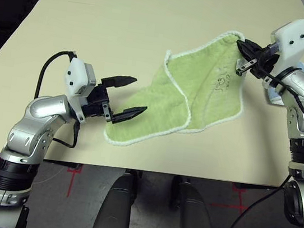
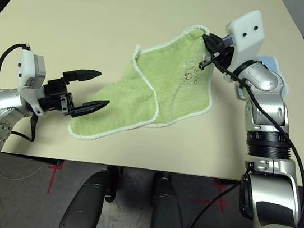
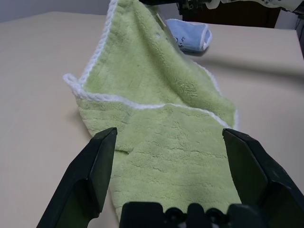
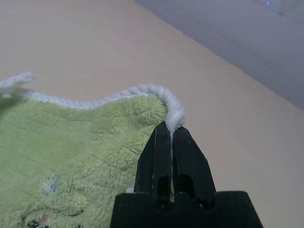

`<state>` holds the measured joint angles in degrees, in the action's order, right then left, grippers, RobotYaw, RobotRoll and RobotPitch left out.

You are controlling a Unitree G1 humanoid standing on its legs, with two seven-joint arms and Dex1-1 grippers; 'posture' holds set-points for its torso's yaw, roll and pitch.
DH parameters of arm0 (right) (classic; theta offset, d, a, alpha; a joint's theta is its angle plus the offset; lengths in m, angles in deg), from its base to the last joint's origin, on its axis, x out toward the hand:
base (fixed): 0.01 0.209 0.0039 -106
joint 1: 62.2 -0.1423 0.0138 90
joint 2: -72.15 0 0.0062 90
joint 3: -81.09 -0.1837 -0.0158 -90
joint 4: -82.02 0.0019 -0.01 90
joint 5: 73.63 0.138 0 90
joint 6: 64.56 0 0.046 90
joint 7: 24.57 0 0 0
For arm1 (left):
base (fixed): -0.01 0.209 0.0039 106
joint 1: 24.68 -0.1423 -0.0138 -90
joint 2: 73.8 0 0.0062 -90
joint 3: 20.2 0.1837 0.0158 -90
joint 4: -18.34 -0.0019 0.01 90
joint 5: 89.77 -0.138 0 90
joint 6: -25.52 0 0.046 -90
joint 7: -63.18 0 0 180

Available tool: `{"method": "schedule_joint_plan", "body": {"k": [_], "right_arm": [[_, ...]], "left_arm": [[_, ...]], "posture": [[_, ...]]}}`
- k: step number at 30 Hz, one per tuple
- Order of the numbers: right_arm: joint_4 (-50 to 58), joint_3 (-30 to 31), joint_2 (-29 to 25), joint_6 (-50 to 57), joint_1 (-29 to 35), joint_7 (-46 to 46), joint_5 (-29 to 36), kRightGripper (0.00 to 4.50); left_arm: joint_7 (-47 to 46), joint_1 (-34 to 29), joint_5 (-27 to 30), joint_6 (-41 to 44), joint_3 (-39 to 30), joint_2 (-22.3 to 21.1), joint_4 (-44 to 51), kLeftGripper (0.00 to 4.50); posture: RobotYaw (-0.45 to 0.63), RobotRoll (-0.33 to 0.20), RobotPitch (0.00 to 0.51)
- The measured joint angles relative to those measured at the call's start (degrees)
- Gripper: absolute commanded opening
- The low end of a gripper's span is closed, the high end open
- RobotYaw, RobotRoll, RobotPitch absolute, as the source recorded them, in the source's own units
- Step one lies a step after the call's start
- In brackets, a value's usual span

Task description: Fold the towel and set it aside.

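Nearest me, my left gripper (image 1: 125, 95) hangs just above the table (image 1: 49, 37) toward its left part, jaws spread wide and holding nothing, fingertips already out over the near left part of the towel (image 1: 200, 92). From the left wrist view I look between the two black fingers (image 3: 88, 178) straight onto green terry.

The towel is light green, with a white corded edging running all round it. Its near end lies flat on the table, close to the near edge and about midway along it; there the cloth is doubled, one layer lapping over the other with the white edge crossing it. From there the cloth rises toward the far right. A small dark embroidered mark (image 1: 222, 81) shows on the lifted part.

Farther off, my right gripper (image 1: 245, 54) is clamped on the towel's far corner, holding it above the table; in the right wrist view the fingers pinch the white edging. Beyond the towel sits a small light blue towel (image 3: 190, 35).
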<state>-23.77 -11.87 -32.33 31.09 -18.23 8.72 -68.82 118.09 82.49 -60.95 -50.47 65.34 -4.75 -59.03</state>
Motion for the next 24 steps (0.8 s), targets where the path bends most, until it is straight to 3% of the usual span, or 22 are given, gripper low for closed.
{"method": "schedule_joint_plan", "body": {"k": [10, 16, 24], "right_arm": [[-0.23, -0.01, 0.04, -0.86, 0.59, -0.48, -0.89, 0.05], [-0.54, 0.01, 0.05, -0.86, 1.33, -0.52, -1.03, 0.05], [-0.93, 0.01, 0.03, -0.78, 1.48, -0.51, -1.02, 0.05]], "left_arm": [[-0.88, 0.07, 0.04, 0.57, 0.06, 0.17, 0.00, 4.50], [-9.99, 4.39, 2.79, 8.23, -1.26, 5.47, 0.42, 4.50], [-13.32, 5.41, 3.16, 10.72, -1.86, 6.54, 2.34, 4.50]], "posture": [[0.00, 0.000, 0.274], [0.00, 0.000, 0.274], [0.00, 0.000, 0.274]]}}
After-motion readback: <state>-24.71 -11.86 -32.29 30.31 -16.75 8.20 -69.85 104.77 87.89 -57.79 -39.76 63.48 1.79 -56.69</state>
